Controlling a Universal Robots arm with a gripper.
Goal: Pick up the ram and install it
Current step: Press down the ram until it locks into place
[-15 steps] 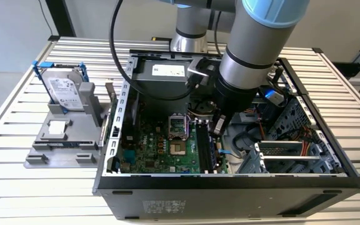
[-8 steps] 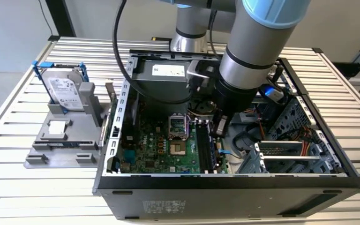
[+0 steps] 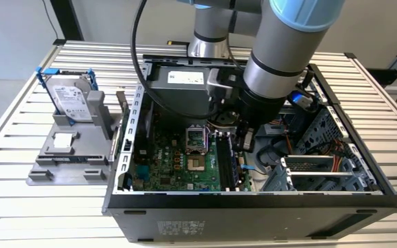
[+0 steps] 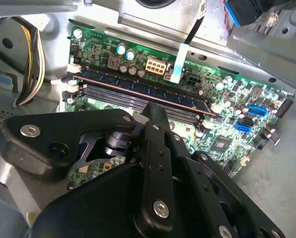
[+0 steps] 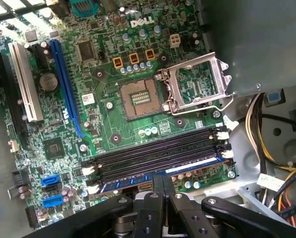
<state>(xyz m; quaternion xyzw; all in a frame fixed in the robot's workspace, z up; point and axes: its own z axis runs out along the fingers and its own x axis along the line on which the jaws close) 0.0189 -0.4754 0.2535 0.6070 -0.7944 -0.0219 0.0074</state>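
The ram is a long dark stick lying in the memory slot at the edge of the green motherboard, next to the other black slots. In the second wrist view the ram runs along the far slot, its ends at the white clips. My gripper is inside the open computer case, fingers shut side by side along the stick's length. Its tips stand at the middle of the ram's top edge. In the exterior view the gripper is low over the slots.
A silver hard drive with blue rails stands on a grey fixture at the exterior view's left. The CPU socket lies open beside the slots. Yellow and black cables and the drive cage crowd the case's other side.
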